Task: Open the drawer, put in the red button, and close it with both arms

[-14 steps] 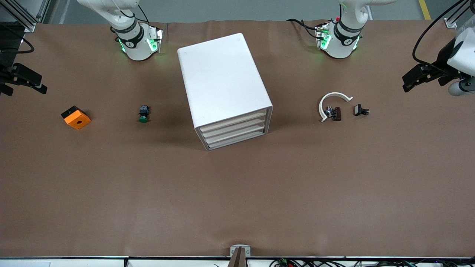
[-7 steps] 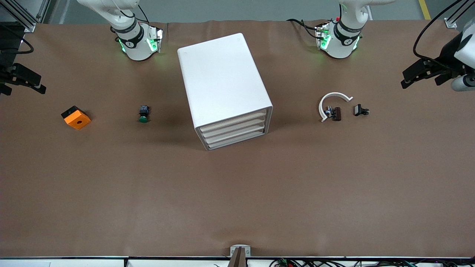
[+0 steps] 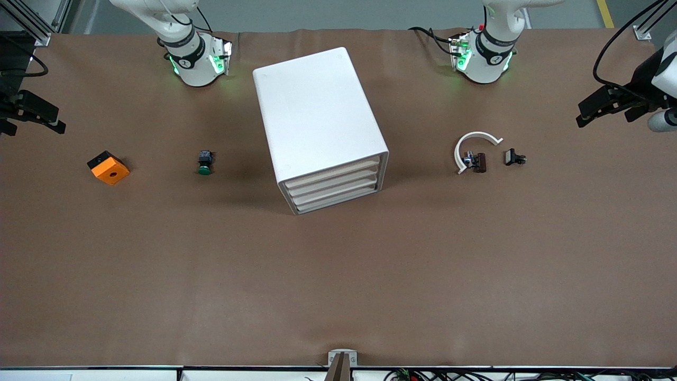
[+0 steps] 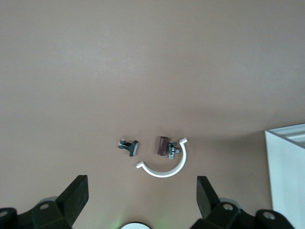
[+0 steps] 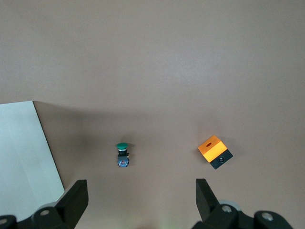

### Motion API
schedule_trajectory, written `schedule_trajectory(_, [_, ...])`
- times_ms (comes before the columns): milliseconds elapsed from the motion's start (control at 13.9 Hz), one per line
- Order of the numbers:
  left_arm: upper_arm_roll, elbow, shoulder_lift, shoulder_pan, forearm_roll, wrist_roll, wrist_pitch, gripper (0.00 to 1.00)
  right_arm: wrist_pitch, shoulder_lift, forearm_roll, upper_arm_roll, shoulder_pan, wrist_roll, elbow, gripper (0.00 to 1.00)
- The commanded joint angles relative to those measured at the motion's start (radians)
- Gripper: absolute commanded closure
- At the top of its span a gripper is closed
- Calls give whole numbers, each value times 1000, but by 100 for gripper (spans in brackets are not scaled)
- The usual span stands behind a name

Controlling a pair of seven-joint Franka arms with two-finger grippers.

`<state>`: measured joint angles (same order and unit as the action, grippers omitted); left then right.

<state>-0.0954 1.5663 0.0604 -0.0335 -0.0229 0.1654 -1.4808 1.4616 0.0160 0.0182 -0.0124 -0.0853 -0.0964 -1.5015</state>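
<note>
The white cabinet stands mid-table, and each stacked drawer in its front is shut. The red button lies on its side toward the left arm's end, inside a white C-shaped ring. In the left wrist view the red button shows with a dark red cap. My left gripper hangs open and empty over that table end, away from the button. My right gripper hangs open and empty over the right arm's end. Both wrist views show open jaws, the left gripper and the right gripper.
A green-capped button and an orange block lie toward the right arm's end. A small black part sits beside the ring. The cabinet's corner shows in the left wrist view and its side in the right.
The left gripper has shifted slightly toward the table's end and the robots' side. The right gripper has barely moved. Nothing on the table has moved.
</note>
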Motion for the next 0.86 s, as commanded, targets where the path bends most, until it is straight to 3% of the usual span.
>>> schedule_trajectory(0, [-4, -2, 10, 4, -29, 55, -1, 0, -15, 1, -11, -11, -11, 9, 14, 0])
schedule_trajectory(790, [-12, -26, -10, 4, 10, 77, -6, 0, -15, 1, -11, -11, -11, 9, 14, 0])
